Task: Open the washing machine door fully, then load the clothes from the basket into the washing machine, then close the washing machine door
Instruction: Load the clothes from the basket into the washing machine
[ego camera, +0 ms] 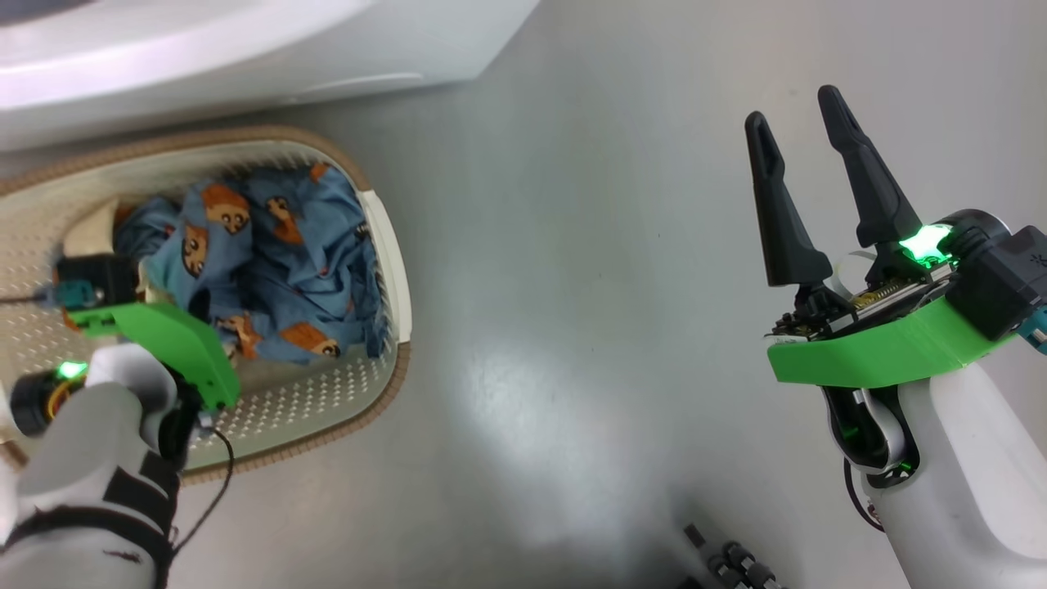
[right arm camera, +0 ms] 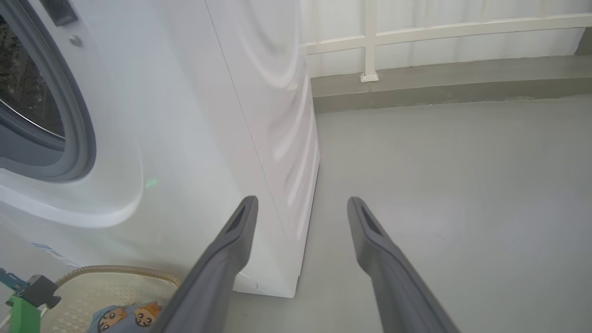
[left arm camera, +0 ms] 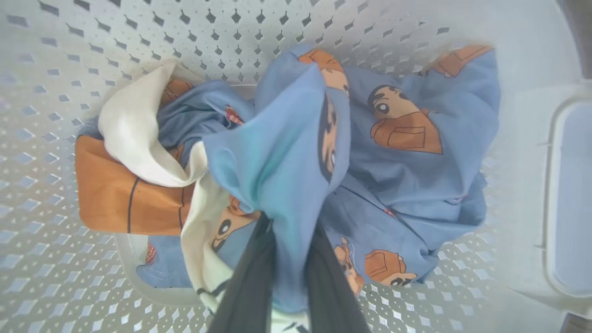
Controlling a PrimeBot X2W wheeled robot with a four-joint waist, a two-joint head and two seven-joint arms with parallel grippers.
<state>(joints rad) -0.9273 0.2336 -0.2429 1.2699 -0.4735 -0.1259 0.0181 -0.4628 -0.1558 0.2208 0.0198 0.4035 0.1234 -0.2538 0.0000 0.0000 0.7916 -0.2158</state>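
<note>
The cream basket (ego camera: 399, 368) with a brown rim stands on the floor in front of the white washing machine (ego camera: 245, 49). Light blue clothes (ego camera: 278, 270) with orange-brown figures lie bunched inside it, beside some cream and orange cloth (left arm camera: 125, 185). My left gripper (left arm camera: 289, 222) reaches down into the basket and is shut on a raised fold of the blue clothes (left arm camera: 277, 152). Far to the right, my right gripper (ego camera: 792, 105) hangs open and empty above bare floor. The machine's grey gasket (right arm camera: 78, 138) and dark drum mouth show uncovered. The washing machine door is out of view.
Grey floor (ego camera: 589, 311) stretches between the basket and my right arm. The machine's side panel (right arm camera: 277, 115) stands just left of my right gripper's fingers (right arm camera: 370, 240). A low kerb and a white railing (right arm camera: 439, 32) run along the back.
</note>
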